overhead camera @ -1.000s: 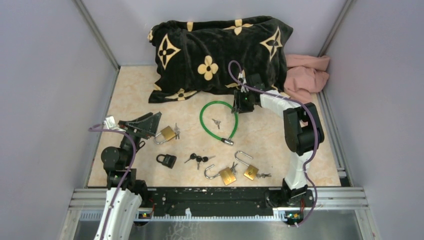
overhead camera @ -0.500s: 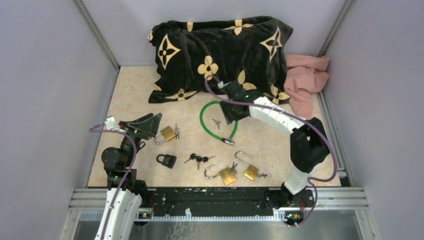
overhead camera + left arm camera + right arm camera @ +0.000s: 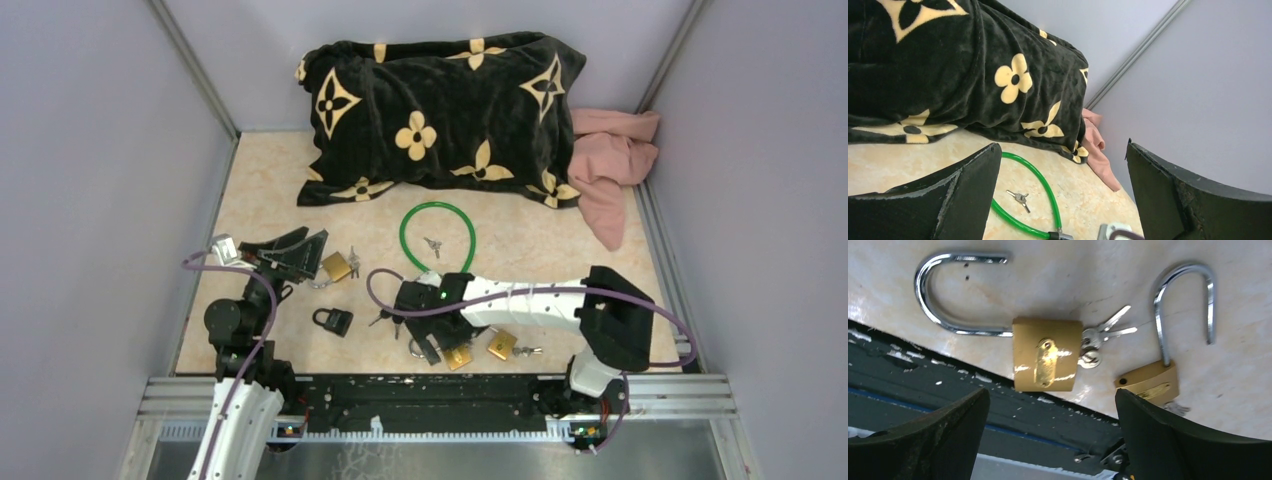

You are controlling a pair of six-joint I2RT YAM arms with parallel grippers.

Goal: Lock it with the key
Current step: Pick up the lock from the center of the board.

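Right gripper (image 3: 1052,395): fingers apart and empty, poised over the open brass padlock (image 3: 1047,354) at the table's near edge, key (image 3: 1108,330) in its base. Left gripper (image 3: 1062,147): fingers apart, empty. Risk: a skewed grasp may catch the shackle or nudge the second padlock (image 3: 1149,384) just beside it.

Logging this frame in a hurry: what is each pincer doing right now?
Left pincer: open, empty.
Right pincer: open, empty, over a brass padlock with its shackle open.
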